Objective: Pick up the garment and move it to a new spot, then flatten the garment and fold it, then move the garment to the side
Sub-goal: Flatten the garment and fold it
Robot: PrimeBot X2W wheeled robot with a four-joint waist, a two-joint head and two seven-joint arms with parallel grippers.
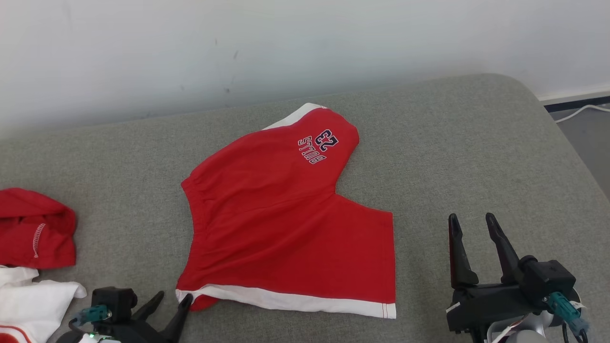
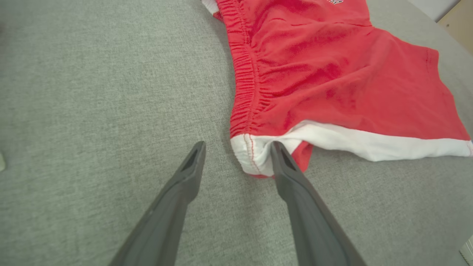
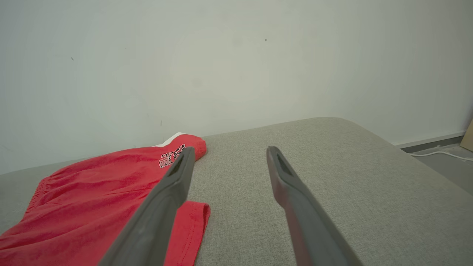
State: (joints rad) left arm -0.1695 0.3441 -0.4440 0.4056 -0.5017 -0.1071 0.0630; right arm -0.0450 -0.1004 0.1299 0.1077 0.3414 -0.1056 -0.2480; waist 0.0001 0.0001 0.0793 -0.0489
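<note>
My left gripper (image 1: 173, 296), fingers spread wide, straddles the shorts' (image 1: 286, 224) white corner, while my right gripper (image 1: 472, 217), likewise released, stands apart over the cushion (image 1: 476, 143)

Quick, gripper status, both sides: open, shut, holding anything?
Left gripper: open, fingers either side of a white-trimmed corner of the red shorts, nothing gripped.
Right gripper: open, empty, over the grey cushion.

Red shorts (image 1: 286, 228) with white side trim, spread nearly flat on grey cushion (image 1: 476, 157)
</note>
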